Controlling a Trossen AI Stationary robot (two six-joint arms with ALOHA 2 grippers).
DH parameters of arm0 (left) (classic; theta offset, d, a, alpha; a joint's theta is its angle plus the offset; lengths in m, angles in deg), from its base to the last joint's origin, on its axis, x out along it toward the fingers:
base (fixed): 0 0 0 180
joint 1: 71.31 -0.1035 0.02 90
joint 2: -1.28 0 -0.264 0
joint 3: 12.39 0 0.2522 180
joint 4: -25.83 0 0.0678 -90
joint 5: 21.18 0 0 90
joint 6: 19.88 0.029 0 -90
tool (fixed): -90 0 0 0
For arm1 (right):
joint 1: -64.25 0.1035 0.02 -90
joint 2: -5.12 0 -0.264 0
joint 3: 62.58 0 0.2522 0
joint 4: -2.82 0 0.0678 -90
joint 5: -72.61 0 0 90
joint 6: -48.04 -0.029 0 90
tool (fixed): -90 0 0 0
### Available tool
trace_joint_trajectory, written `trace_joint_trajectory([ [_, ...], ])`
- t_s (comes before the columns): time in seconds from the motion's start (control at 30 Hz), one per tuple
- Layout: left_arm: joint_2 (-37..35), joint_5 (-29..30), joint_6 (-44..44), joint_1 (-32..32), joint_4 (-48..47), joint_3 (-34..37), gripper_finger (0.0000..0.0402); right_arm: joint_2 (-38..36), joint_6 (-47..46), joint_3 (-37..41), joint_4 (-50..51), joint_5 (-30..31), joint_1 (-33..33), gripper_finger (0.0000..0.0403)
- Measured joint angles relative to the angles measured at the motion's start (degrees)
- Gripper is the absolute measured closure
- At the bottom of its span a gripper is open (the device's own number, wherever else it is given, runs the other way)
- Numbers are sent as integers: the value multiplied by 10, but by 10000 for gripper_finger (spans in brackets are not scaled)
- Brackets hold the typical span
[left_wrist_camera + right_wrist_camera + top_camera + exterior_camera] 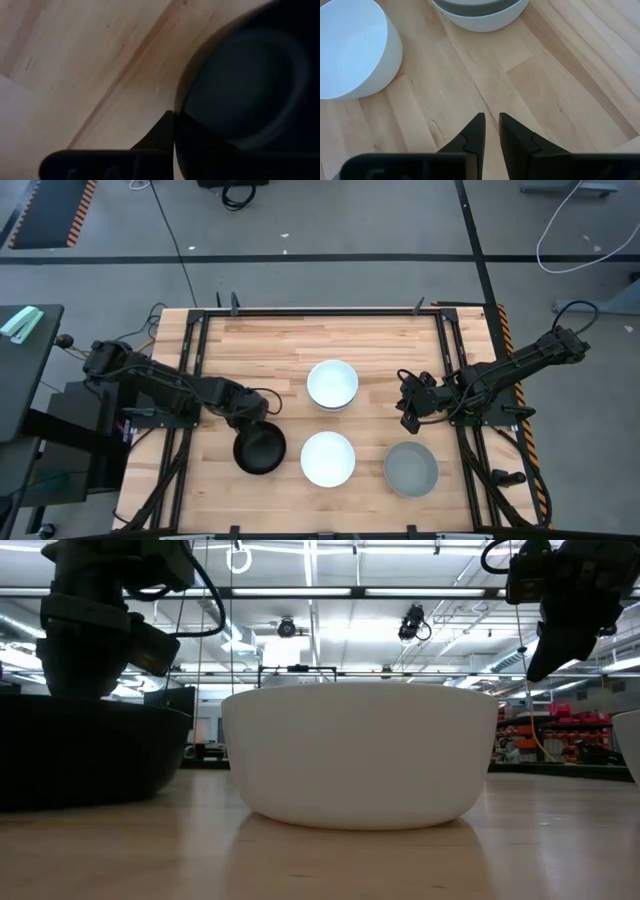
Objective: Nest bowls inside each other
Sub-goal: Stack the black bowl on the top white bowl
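A black bowl (259, 448) stands on the table near its front left, with my left gripper (247, 423) shut on its far rim. To its right stand a white bowl (328, 458) and a light grey bowl (411, 468). Farther back is a stack (332, 384) with a white bowl on top; in the right wrist view the stack (480, 12) shows a dark grey bowl nested in a white one. My right gripper (410, 417) hovers above bare wood right of the stack. Its fingertips (490, 131) are slightly apart and hold nothing. My left gripper grips the black bowl's rim (181, 117) on the bowl's far side, coming from above and pointing down. One finger (159, 136) shows outside the wall. The other is lost in the dark on the inside. The bowl stands upright with its base on the table (70, 802).
A dark metal frame (320, 311) runs along the table's far edge and down both sides. Bare wood lies at the far left (250, 350) and between the stack and the right arm (385, 370).
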Motion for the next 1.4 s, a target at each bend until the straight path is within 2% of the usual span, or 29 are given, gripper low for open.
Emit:
trace_joint_trajectory([
  [0.1, 0, -24, 27, -17, 0, 0, 392, 0, 0, 0, 0, 0, 0, 341],
  [0.37, 0, -35, 61, -58, -3, -1, 393, 0, 0, 0, 0, 4, 0, 341],
  [0.57, 0, -35, 106, -84, -28, -39, 391, 0, 0, 0, 0, 5, 0, 341],
  [0.7, 0, -33, 136, -104, -58, -95, 393, 0, 2, 0, 0, 15, 0, 341],
  [0.93, 0, 14, 182, -140, -119, -230, 392, 0, 3, 0, 0, 16, 0, 341],
  [1.17, 0, 41, 220, -180, -121, -357, 386, 0, 9, 0, 0, 20, 0, 341],
  [1.4, 0, 46, 252, -217, -106, -432, 393, 0, 13, 0, 0, 26, 0, 341],
])
